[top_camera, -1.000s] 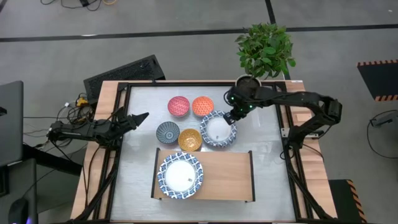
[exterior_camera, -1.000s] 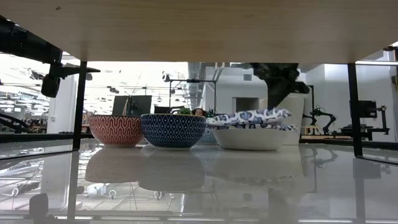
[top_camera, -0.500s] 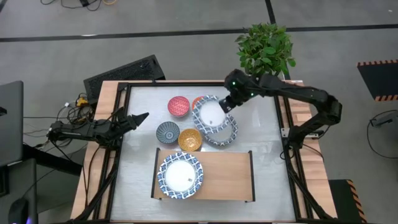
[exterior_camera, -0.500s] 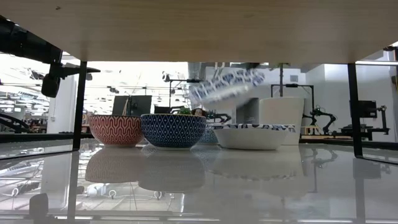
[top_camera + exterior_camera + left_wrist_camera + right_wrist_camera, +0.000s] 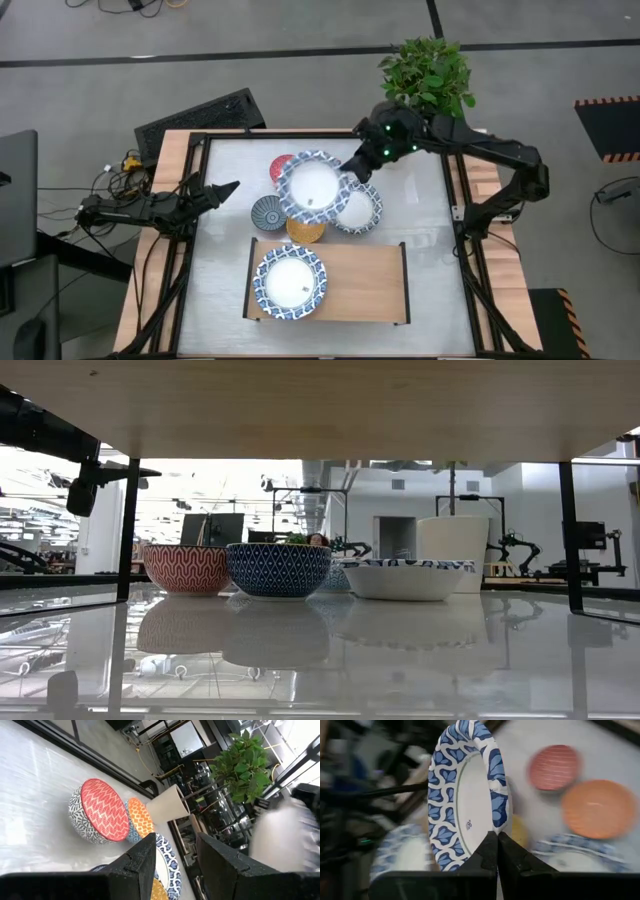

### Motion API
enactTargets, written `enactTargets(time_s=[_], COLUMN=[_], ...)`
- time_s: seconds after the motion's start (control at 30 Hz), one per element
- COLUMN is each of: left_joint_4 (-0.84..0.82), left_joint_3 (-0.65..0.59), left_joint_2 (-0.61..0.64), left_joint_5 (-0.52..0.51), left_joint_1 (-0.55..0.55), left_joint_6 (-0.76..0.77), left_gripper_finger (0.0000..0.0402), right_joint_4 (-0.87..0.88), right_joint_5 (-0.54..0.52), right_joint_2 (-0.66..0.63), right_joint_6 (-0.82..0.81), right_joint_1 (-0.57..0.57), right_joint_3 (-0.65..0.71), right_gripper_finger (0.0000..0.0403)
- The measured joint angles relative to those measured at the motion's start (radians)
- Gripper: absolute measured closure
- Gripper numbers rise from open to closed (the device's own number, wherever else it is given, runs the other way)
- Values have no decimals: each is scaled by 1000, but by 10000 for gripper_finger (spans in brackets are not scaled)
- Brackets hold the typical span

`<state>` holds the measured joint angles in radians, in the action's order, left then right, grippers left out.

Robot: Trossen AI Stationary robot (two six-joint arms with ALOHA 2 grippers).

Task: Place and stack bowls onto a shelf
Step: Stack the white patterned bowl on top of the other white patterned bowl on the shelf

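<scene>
Three large blue-and-white bowls point(image 5: 312, 187), four smaller bowls point(image 5: 269, 212), one shelf point(image 5: 365, 290), one potted plant point(image 5: 428, 75).

Bright, even light is washing the glossy white table top point(image 5: 320, 650), mirroring bowls; wrist views are blurring.

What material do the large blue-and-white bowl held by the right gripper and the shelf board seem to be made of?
Held bowl: probably pressed paper; matte white inside, crisp blue printed rim pattern, thin rim. Shelf: light wood or wood-look board, matte, with thin black end frames, likely metal.
</scene>
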<state>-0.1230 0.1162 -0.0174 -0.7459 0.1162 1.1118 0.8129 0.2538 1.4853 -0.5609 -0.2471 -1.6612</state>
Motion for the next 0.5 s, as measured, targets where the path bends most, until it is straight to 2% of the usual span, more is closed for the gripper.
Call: enactTargets(time_s=[0.17, 0.4, 0.5], left_joint_4=[0, 0, 0], left_joint_3=[0, 0, 0], left_joint_2=[0, 0, 0], left_joint_5=[43, 159, 213], left_joint_1=[0, 0, 0], left_joint_6=[-12, -32, -45], left_gripper_finger=[273, 273, 273], right_joint_4=[-119, -233, -275], right_joint_5=[63, 60, 27], right_joint_2=[0, 9, 32], right_joint_6=[-90, -226, -277], right_joint_1=[85, 216, 280], right_joint_3=[-6, -6, -6], right_gripper_finger=[381, 381, 381])
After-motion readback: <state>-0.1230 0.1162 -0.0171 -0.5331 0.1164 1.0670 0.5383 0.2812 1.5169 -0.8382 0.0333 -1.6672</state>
